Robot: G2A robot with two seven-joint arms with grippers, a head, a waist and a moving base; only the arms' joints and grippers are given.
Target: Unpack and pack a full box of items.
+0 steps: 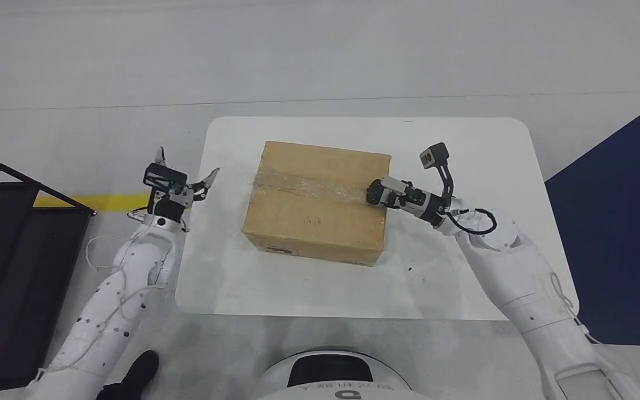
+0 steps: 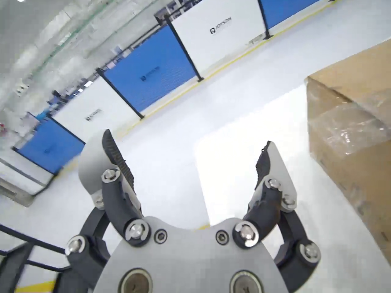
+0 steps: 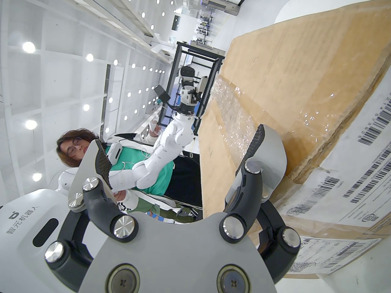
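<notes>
Taped box (image 1: 318, 200) blocks the table (image 1: 500, 150) centre; passing room along both sides

Looking down from overhead onto table (image 1: 250, 290) and box (image 1: 320, 205). From the left wrist, beside the table's edge, facing outward past the box's taped end. From the right wrist, close against the opposite end, sighting along its top. Shared throughout: the box.

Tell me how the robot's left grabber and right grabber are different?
The left grabber hangs by the table edge, apart from the box; the right grabber sits at the box's top edge, by the tape. The left grabber points along the box's side; the right grabber points across its top. Both are open and hold nothing.
</notes>
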